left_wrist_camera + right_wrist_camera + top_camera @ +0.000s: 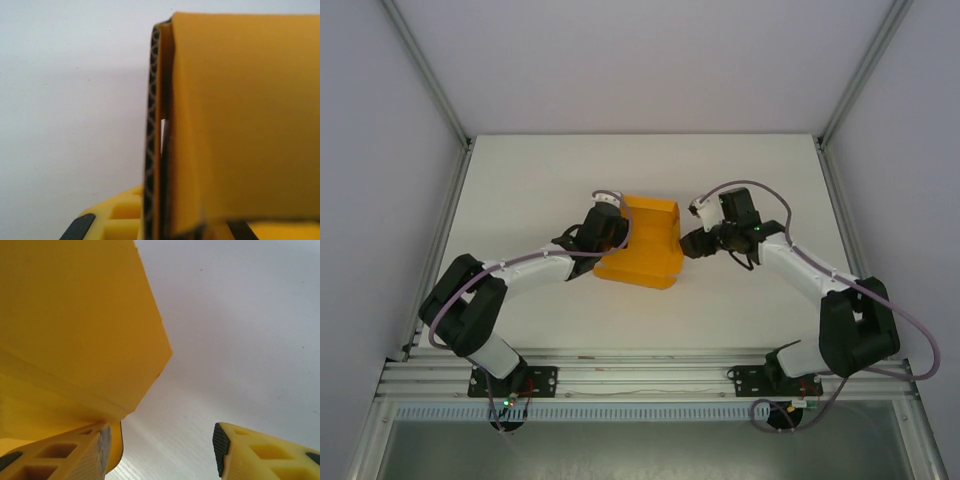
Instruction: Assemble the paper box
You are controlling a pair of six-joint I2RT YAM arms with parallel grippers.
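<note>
From above, we see the paper box (645,240) in the middle of the counter (520,180), partly folded. The left fingers (612,236) are at its left wall and the right fingers (691,243) at its right side. If one arm presses harder than the other, we judge the thin card could slide or buckle at a crease.

In the left wrist view, the left fingers (149,150) lay one textured pad along a doubled card wall, with a sliver of light between the two card layers. The other finger is hidden under the card, so we cannot tell whether this is a true pinch. A loose hold could let the fold spring open.

In the right wrist view, the right fingers (60,455) are spread wide, and the card rests against only one of them. Closing from here might catch the corner and crumple it.
</note>
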